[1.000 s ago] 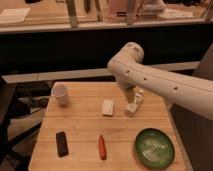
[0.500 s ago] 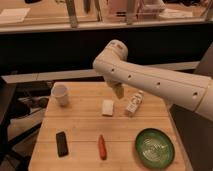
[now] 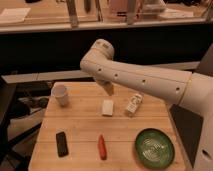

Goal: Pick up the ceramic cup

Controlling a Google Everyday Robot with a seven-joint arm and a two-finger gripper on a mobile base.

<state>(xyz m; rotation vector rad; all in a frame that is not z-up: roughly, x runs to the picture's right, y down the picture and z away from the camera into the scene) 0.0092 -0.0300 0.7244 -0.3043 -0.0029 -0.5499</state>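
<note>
The ceramic cup [image 3: 60, 94] is a small plain white cup standing upright near the far left corner of the wooden table [image 3: 80, 125]. My gripper [image 3: 108, 89] hangs from the white arm over the middle of the table's far part. It is to the right of the cup and well apart from it, high above the small white block [image 3: 107, 107]. Its jaws are open and hold nothing.
A white labelled bottle [image 3: 133, 104] lies right of the block. Along the front are a black flat rectangular object [image 3: 61, 143], a red stick-shaped object [image 3: 102, 146] and a green plate [image 3: 155, 148]. A dark counter runs behind the table.
The arm has swung left across the back of the table, carrying the gripper from above the bottle to above the white block, nearer the cup. The objects have not moved.
</note>
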